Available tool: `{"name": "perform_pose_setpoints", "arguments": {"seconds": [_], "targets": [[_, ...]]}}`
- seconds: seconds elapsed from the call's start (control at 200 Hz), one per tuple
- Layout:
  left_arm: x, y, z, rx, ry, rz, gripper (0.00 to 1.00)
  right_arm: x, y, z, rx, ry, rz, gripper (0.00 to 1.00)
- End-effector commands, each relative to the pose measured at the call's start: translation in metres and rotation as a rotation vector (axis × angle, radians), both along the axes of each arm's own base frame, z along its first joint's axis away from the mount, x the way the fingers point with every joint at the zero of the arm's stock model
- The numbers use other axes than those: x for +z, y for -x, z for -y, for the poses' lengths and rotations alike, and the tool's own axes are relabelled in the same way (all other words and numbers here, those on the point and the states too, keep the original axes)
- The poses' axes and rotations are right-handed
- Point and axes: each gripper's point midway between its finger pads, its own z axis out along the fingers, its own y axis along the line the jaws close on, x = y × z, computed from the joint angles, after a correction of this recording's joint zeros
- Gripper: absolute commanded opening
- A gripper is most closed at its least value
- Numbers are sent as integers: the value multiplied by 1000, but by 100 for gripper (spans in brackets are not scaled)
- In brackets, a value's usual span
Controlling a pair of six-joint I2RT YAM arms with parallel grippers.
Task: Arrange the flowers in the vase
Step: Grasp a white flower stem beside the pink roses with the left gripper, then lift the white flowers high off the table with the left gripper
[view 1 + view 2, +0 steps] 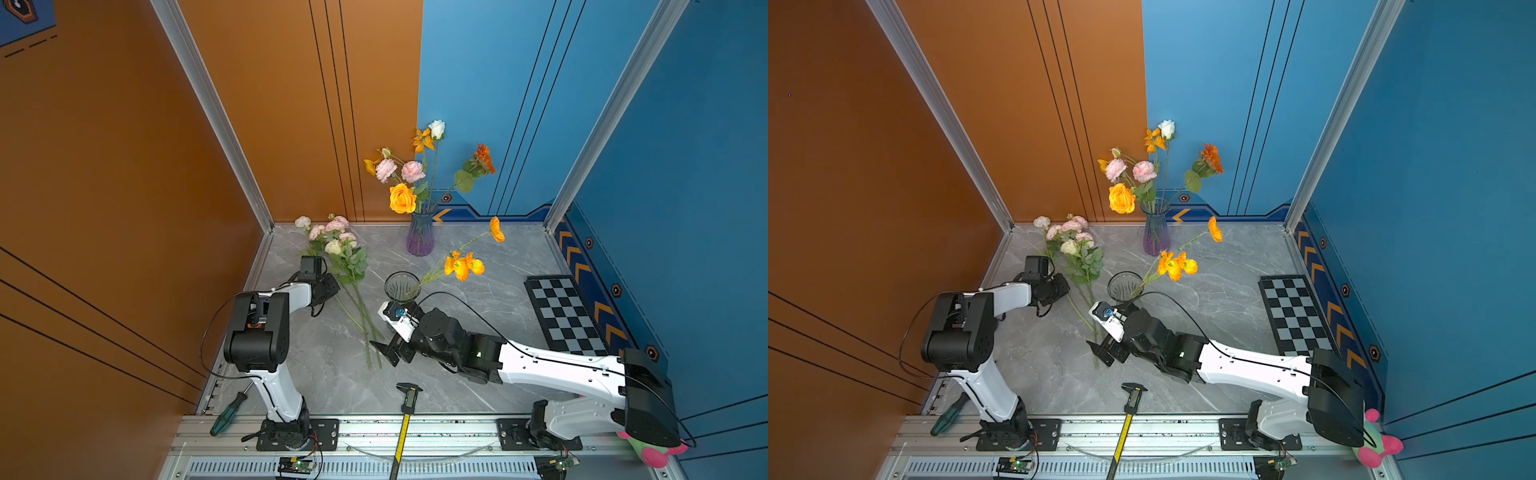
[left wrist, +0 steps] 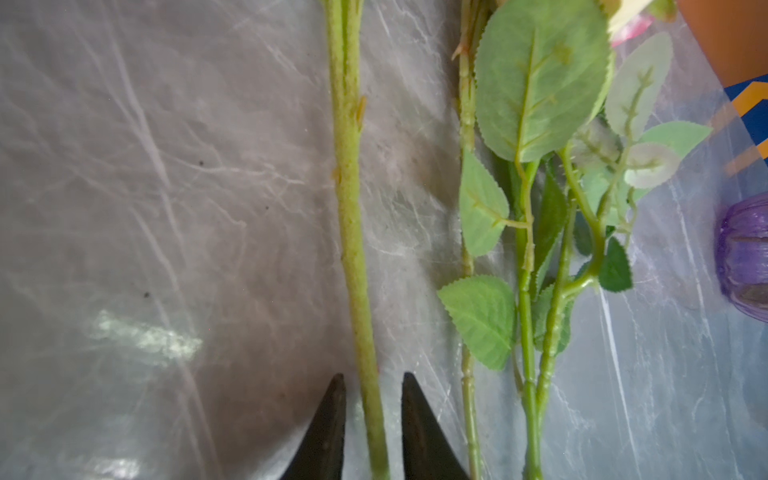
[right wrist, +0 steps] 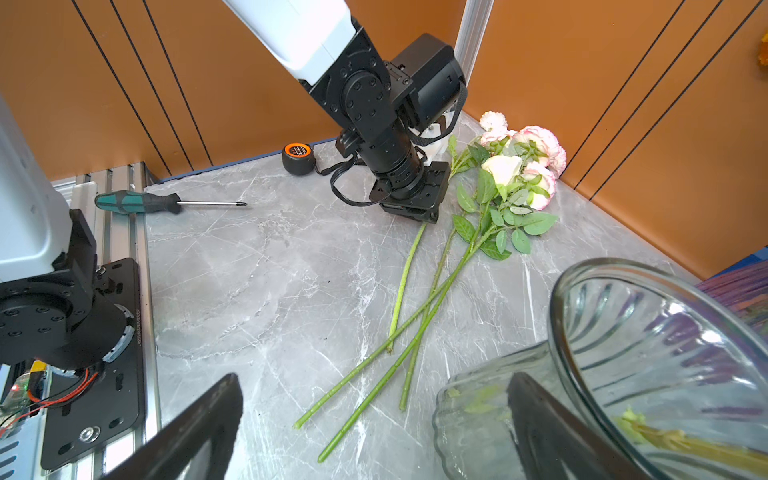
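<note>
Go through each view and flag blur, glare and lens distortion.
Left wrist view: soft throughout, the purple vase smeared at the edge, white glare patches on the table. Right wrist view: loose flowers sharp, the near clear vase and the right gripper blurred. Both top views: even light, soft shadows, walls splayed by the wide lens.

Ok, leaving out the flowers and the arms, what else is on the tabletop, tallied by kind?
Vases: 2, purple vase and clear vase
Screwdriver: 1
Caliper: 1
Tape measure: 1
Checkerboard: 1
Total: 6
</note>
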Motion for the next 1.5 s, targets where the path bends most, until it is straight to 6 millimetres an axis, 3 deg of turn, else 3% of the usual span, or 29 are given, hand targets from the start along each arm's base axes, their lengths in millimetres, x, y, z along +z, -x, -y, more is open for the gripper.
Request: {"name": "perform_pose_setpoints", "arguments": {"seconds": [0.0,0.175,0.33,0.556,0.831,1.081,1.497], "targets": [[6,-7,-2,5,0,18,19,10,-3,-3,4,-23,11,100],[11,-5,-1,7,6,28,8,7,-5,4,-13,-13,12,100],[33,7,-8,39,-42,77,2,7,-6,11,-23,-13,16,100],[66,47,-29,86,-173,99,0,9,-10,16,-25,-27,16,100],[130,88,-54,122,-358,204,0,14,-16,21,-28,-48,17,100],[190,86,-52,61,-453,362,0,15,-18,22,-27,-58,17,100],[241,86,-45,26,-497,562,0,17,-17,25,-34,-75,15,100]]}}
